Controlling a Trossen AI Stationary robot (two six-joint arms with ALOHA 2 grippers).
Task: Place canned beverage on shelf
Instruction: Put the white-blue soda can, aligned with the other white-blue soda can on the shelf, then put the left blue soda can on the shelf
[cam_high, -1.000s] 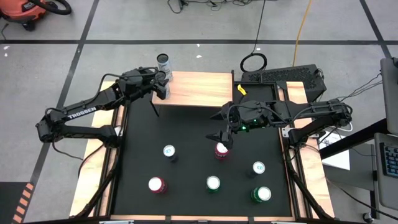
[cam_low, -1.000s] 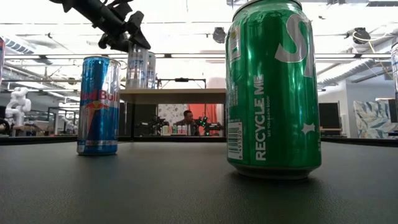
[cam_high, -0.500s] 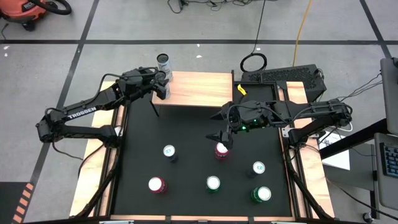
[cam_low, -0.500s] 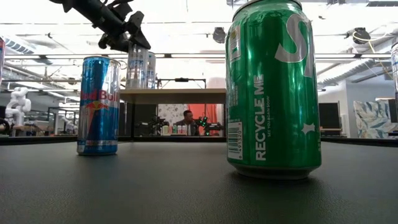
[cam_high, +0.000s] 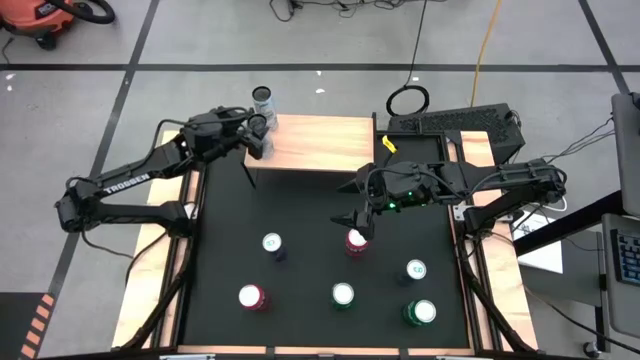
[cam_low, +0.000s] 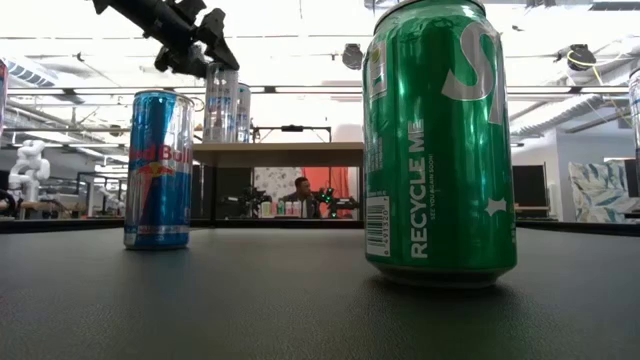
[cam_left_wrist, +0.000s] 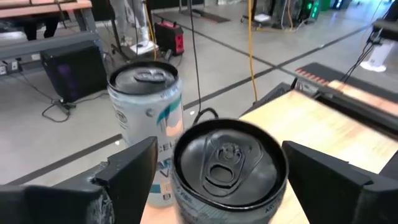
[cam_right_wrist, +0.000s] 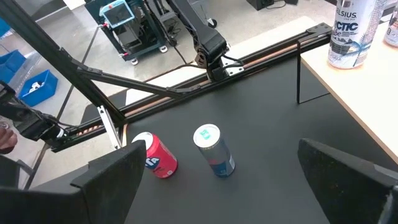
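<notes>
Two pale cans stand at the upper-left corner of the shelf (cam_high: 318, 142), a light-wood board on thin black legs in the upper middle of the high view: a white-and-teal can (cam_left_wrist: 147, 118) whose lettering reads "CEL", and just beside it a silver can (cam_left_wrist: 227, 168) with a dark lid. The left pincer (cam_high: 262, 136) hangs released over the silver can, one finger on either side. On the counter (cam_high: 310, 215) stand a blue "Red Bull" can (cam_low: 158, 168) and a green can (cam_low: 440, 140) marked "RECYCLE ME". The right pincer (cam_high: 358, 222), fingers spread, hovers above a red can (cam_high: 356, 240) at mid-frame.
</notes>
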